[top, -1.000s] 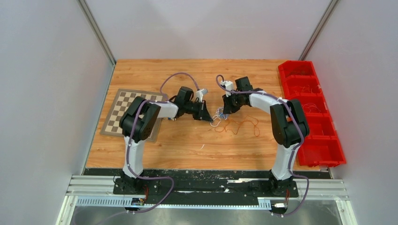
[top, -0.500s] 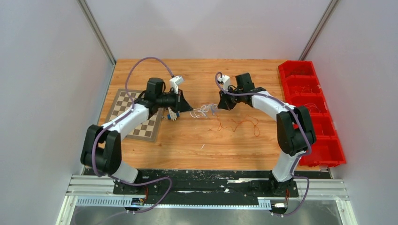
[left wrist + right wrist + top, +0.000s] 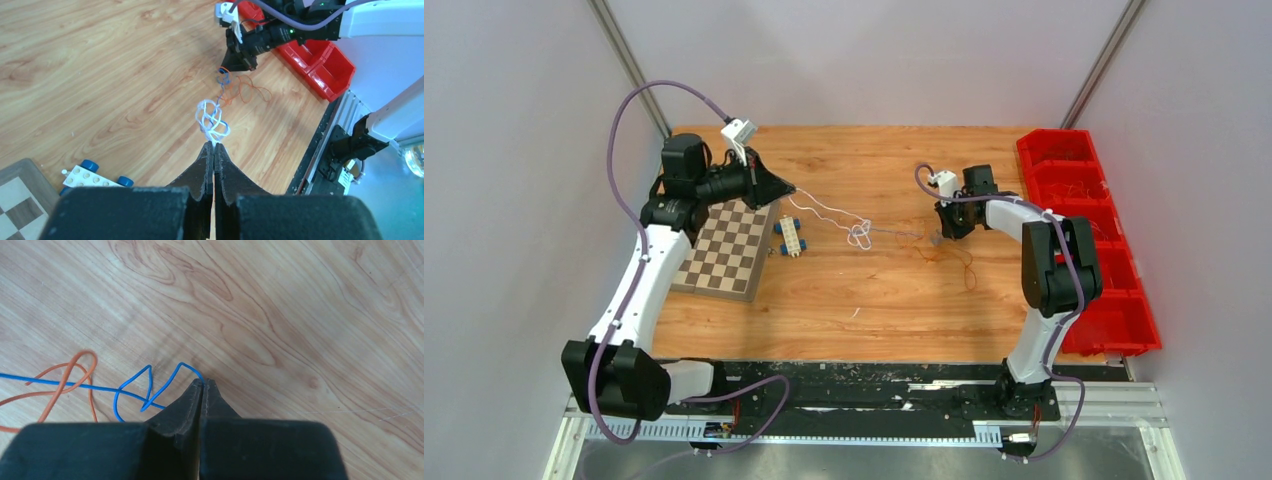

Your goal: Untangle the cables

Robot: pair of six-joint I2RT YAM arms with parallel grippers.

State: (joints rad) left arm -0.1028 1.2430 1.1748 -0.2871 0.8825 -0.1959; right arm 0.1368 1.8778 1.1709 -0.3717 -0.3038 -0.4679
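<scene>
My left gripper (image 3: pixel 792 188) is raised at the far left and shut on the end of a white cable (image 3: pixel 829 215). This cable runs down to a small looped white knot (image 3: pixel 860 234) on the table; in the left wrist view the knot (image 3: pixel 212 119) hangs just past my gripper (image 3: pixel 214 145). My right gripper (image 3: pixel 938 238) is low on the table, shut on a thin blue cable (image 3: pixel 131 391) at its tips (image 3: pixel 204 382). The blue cable stretches left toward the white knot. A loose orange cable (image 3: pixel 956 260) lies beside it, crossing the blue one (image 3: pixel 75 371).
A checkerboard (image 3: pixel 724 250) lies at the left under my left arm. A white toy block with blue wheels (image 3: pixel 790 238) sits beside it. A row of red bins (image 3: pixel 1084 230) holding a few thin wires lines the right edge.
My left arm swung back and up to the far left, drawing the white cable out of the bundle. My right gripper shut on the blue cable and shifted right, spreading the cables apart.
</scene>
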